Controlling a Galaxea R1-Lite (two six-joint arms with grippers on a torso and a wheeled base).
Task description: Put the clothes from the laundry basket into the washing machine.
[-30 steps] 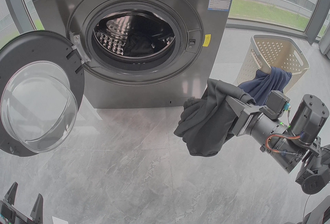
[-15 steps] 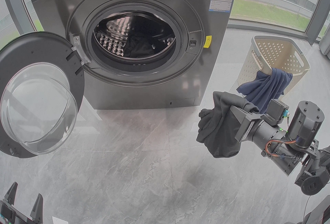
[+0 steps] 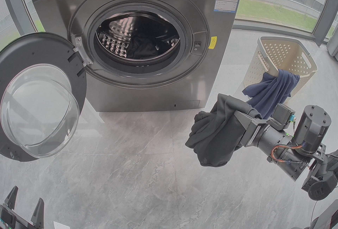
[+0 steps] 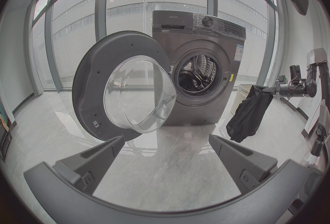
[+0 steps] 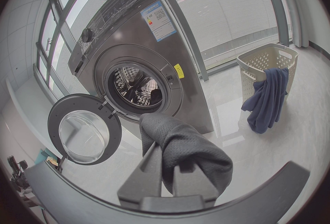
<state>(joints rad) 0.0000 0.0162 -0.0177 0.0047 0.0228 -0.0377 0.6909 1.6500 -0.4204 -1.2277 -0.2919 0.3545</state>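
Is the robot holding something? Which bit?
Yes. The right gripper pinches a dark grey garment by a bunched top fold; the left gripper is empty.

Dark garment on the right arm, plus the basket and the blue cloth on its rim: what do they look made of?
Dark grey garment: looks like a synthetic mesh knit, matte; tiny holes show in the weave.
Laundry basket: beige moulded plastic by the look, with a dull sheen, stiff walls, patterned cutouts and a handle slot.
Blue cloth: soft matte knit, perhaps cotton jersey; it drapes in loose folds, but I cannot tell the fibre.
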